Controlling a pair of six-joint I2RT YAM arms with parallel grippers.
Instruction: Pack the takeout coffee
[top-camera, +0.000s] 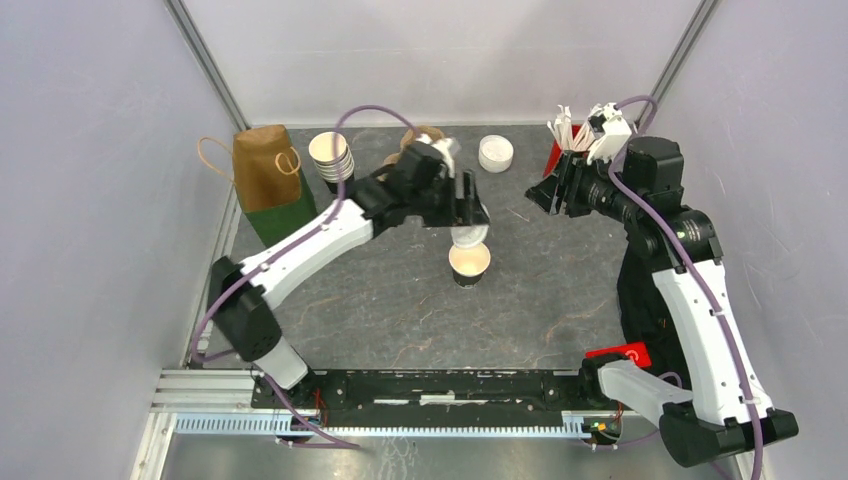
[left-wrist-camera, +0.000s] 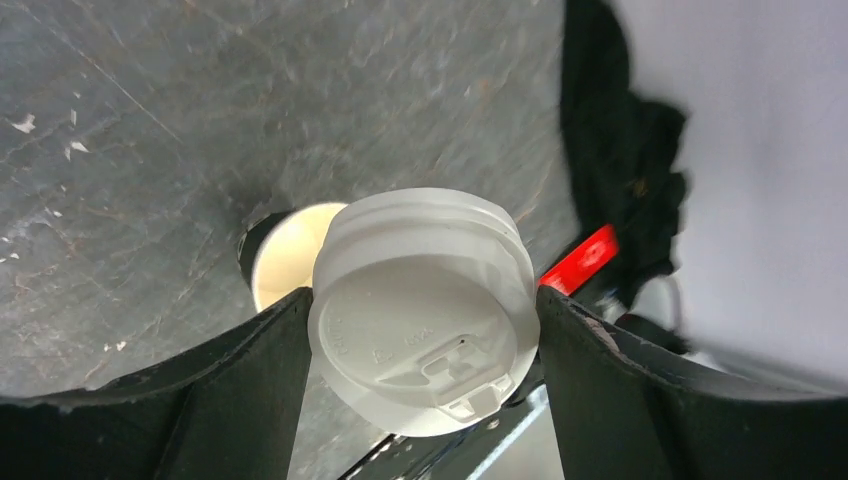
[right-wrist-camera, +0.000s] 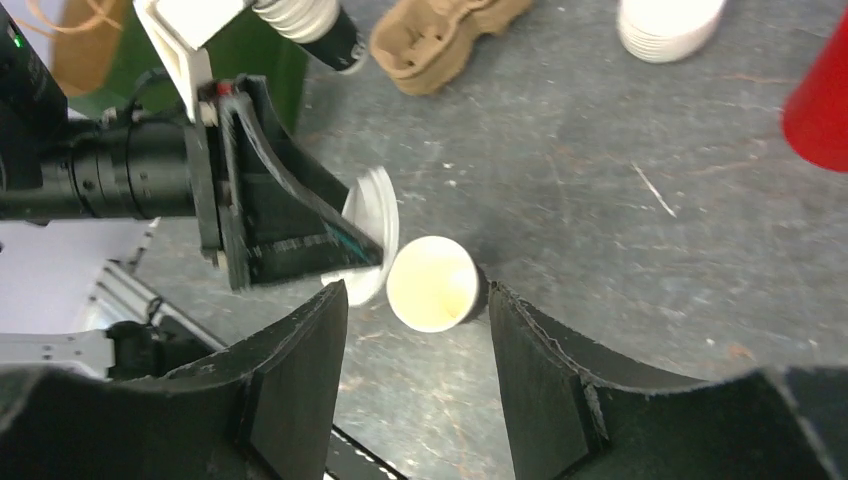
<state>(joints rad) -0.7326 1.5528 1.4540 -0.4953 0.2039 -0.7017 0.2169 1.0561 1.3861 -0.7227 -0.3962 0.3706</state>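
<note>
Clamping the white lid (left-wrist-camera: 420, 300) between the fingers (left-wrist-camera: 250, 390) of the left gripper (left-wrist-camera: 422, 320), tilted just over the open dark cup (left-wrist-camera: 283, 250) and overlapping its cream mouth in the left wrist view. Spreading the fingers (right-wrist-camera: 290, 400) of the right gripper (right-wrist-camera: 418, 330) apart around nothing, short of the cup, revealing in the right wrist view the lid edge-on just beside the rim and a moulded carrier (right-wrist-camera: 450, 40). Placing, in the top view only, the cup at the middle of the table (top-camera: 400, 310).
</note>
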